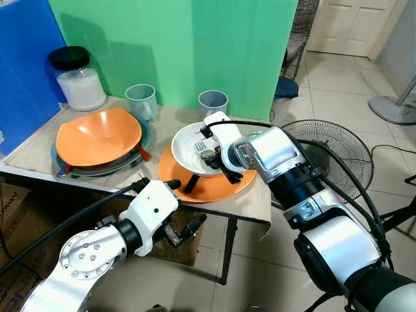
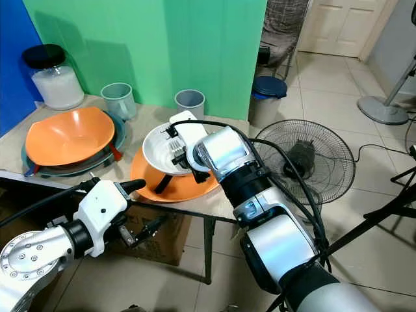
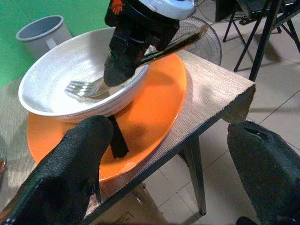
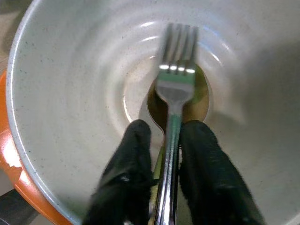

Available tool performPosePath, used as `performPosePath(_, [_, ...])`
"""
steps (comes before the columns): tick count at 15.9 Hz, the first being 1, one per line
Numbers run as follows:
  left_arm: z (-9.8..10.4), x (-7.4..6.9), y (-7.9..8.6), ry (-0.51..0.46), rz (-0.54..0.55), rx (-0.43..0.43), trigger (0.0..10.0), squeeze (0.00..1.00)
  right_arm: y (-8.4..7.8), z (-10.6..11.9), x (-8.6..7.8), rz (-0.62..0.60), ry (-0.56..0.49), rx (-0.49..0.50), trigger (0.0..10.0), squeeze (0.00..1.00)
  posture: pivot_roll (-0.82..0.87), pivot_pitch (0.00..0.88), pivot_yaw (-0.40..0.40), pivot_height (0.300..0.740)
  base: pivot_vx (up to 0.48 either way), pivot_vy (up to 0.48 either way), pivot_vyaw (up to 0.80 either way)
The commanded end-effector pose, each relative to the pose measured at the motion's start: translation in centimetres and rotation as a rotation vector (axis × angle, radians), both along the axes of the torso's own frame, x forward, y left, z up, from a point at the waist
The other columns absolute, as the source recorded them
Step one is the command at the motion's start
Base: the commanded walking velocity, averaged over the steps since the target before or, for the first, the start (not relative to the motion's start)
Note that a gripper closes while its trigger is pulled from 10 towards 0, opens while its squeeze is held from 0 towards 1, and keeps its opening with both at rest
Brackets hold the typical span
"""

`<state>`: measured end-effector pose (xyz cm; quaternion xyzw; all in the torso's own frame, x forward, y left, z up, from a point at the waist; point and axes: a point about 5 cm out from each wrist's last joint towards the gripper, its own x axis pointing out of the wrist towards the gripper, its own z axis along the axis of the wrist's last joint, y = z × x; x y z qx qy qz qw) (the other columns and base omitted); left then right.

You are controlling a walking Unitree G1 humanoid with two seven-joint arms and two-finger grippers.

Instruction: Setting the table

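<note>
Nearest me, my left gripper [image 1: 185,232] hovers just off the near edge of the pale wood-grain table [image 3: 211,91], its two black fingers spread wide with nothing between them. Just beyond, on the table's near corner, the flat orange plate [image 1: 224,185] carries the white speckled ceramic bowl [image 4: 65,93]. My right gripper [image 4: 166,154] reaches down into that bowl, fingers pinched on the handle of the shiny metal fork [image 4: 177,79], tines over the bowl's centre. I judge I am placing or fetching the fork; next it needs steady lowering or lifting, no tipping the bowl. Farther back sit two grey cups [image 1: 142,99].
</note>
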<state>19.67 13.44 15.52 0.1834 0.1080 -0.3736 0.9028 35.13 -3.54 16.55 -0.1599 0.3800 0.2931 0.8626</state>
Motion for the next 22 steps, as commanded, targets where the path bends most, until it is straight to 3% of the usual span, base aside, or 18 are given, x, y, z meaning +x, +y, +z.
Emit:
performPosePath(1, [0.1, 0.1, 0.2, -0.011, 0.004, 0.007, 10.0, 0.0, 0.1, 1.1, 0.4, -0.003, -0.034, 0.002, 2.1, 0.0, -0.07, 0.0, -0.004, 0.74, 0.0, 0.0, 0.0])
performPosePath(3, [0.1, 0.0, 0.2, -0.01, 0.001, 0.007, 10.0, 0.0, 0.2, 1.3, 0.4, 0.01, -0.039, 0.004, 4.0, 0.0, -0.07, 0.0, -0.004, 0.74, 0.0, 0.0, 0.0])
performPosePath(8, [0.0, 0.1, 0.1, -0.008, -0.001, 0.007, 10.0, 0.0, 0.2, 1.3, 0.3, 0.019, -0.039, 0.003, 4.4, 0.0, -0.07, 0.0, -0.003, 0.74, 0.0, 0.0, 0.0])
performPosePath(9, [0.0, 0.1, 0.1, -0.008, -0.002, 0.007, 10.0, 0.0, 0.4, 1.4, 0.4, 0.038, -0.063, 0.012, 10.0, 0.0, -0.07, 0.0, -0.003, 0.74, 0.0, 0.0, 0.0])
performPosePath(10, [0.0, 0.1, 0.1, -0.008, -0.002, 0.008, 10.0, 0.0, 0.7, 1.6, 0.4, 0.065, -0.088, 0.025, 10.0, 0.0, -0.07, 0.0, -0.003, 0.74, 0.0, 0.0, 0.0])
performPosePath(12, [0.0, 0.2, 0.0, -0.01, -0.002, 0.005, 10.0, 0.0, 0.8, 1.6, 0.3, 0.056, -0.078, 0.039, 10.0, 0.72, -0.07, 0.0, -0.001, 0.74, 0.0, 0.0, 0.0])
performPosePath(15, [0.0, 0.3, -0.1, -0.008, -0.003, 0.003, 10.0, 0.0, 0.8, 1.4, 0.3, 0.049, -0.071, 0.039, 10.0, 0.82, -0.07, 0.0, -0.001, 0.74, 0.0, 0.0, 0.0])
performPosePath(16, [0.0, 0.3, -0.1, -0.007, -0.003, 0.003, 10.0, 0.0, 0.7, 1.2, 0.3, 0.049, -0.073, 0.029, 10.0, 0.79, -0.07, 0.0, -0.001, 0.74, 0.0, 0.0, 0.0])
performPosePath(17, [0.0, 0.3, -0.1, -0.007, -0.003, 0.003, 10.0, 0.0, 0.7, 1.0, 0.3, 0.045, -0.077, 0.016, 10.0, 0.65, -0.07, 0.0, -0.001, 0.74, 0.0, 0.0, 0.0])
performPosePath(18, [0.0, 0.3, 0.0, -0.007, -0.001, 0.004, 10.0, 0.0, 0.6, 0.8, 0.4, 0.042, -0.078, 0.006, 10.0, 0.0, -0.07, 0.0, -0.001, 0.74, 0.0, 0.0, 0.0])
performPosePath(22, [0.0, 0.3, 0.0, -0.005, 0.003, 0.004, 10.0, 0.0, 0.5, 0.5, 0.3, 0.023, -0.054, 0.007, 10.0, 0.0, -0.07, 0.0, -0.002, 0.74, 0.0, 0.0, 0.0])
